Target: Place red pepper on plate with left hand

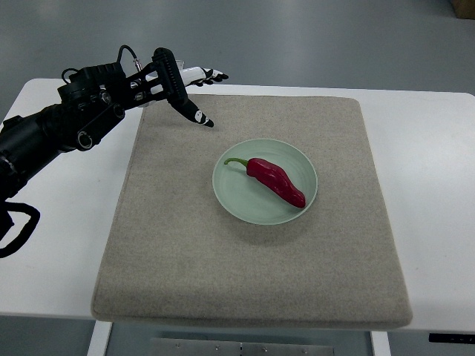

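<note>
The red pepper (276, 182) lies inside the pale green plate (230, 194), its green stem toward the plate's left rim and its tip toward the lower right rim. The plate sits on a beige mat (185, 259) that covers the middle of the white tabletop (67, 245), a little toward the mat's far edge. The left robot hand (182, 85) hangs over the mat's far left corner, fingers spread and holding nothing, well apart from the plate.

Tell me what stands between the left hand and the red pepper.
Nothing visible does. The left hand, fingers spread and empty, is over the far left corner of the mat; only bare mat and the plate's near rim separate it from the red pepper, which already lies on the plate.
</note>
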